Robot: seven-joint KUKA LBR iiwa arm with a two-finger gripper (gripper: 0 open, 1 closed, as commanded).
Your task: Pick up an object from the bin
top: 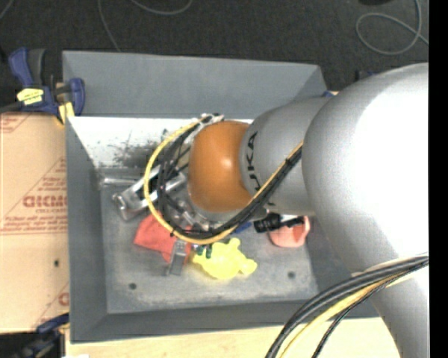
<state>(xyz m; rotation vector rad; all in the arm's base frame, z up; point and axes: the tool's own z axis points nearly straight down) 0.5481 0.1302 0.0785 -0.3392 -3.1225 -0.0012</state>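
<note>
I see the red floppy piece [149,235] on the bin [119,293] floor, left of centre. The gripper [178,256] is down at its right edge, with the yellow lumpy toy [225,262] just beside. Can't tell if the pincer is wide or narrow.

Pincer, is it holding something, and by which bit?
It cannot be told. The pincer sits low in the bin, between a red thing and a yellow thing, and the arm hides whether it grips either.

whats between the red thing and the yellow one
In the camera view the gripper stands between the red thing and the yellow one; a small green piece lies beside the yellow.
</note>
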